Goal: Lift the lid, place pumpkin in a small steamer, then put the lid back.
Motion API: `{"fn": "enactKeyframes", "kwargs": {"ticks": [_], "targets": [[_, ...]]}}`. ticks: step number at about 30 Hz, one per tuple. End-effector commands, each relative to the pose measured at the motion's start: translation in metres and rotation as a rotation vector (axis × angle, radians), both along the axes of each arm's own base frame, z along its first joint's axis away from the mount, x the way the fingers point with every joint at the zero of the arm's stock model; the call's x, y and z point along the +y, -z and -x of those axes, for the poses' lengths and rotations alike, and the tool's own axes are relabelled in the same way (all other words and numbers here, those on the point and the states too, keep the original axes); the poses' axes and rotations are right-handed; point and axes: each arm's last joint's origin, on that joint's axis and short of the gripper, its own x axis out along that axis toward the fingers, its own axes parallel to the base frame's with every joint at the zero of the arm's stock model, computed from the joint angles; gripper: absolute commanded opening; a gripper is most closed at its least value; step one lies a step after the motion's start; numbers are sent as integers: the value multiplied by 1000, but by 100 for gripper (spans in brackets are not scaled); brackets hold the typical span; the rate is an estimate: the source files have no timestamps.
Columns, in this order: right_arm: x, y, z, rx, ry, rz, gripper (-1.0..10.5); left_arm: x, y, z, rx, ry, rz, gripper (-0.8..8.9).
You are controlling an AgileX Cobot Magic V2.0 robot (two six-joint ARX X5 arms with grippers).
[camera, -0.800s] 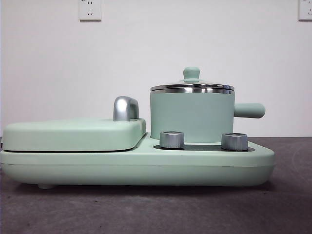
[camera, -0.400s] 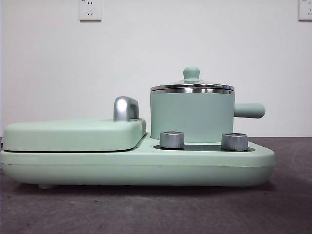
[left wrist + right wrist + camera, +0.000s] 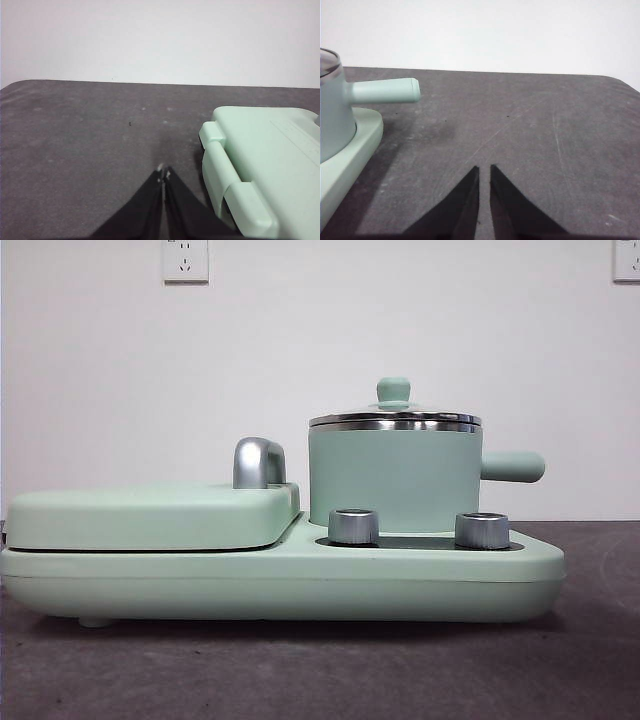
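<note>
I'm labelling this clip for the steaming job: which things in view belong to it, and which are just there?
For the job:
- lid, seated on the pot
- small steamer

Just there:
- appliance base
- flat griddle cover
- two silver knobs
- wall sockets

You see the mint-green small steamer (image 3: 394, 480) upright at right, handle pointing right, with the steel-rimmed glass lid (image 3: 394, 418) seated flat on top.
</note>
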Motion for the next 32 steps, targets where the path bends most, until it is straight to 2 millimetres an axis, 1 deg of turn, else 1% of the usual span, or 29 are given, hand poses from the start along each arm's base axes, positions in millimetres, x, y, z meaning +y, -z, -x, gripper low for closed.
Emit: {"fn": "enactKeyframes", "kwargs": {"ticks": [1,32], "targets": [[0,-1,0,-18,3,-15,34,0,6,-1,10,-5,8,7],[0,-2,0,-32,3,-16,34,0,6,-1,10,-5,8,7]]}}
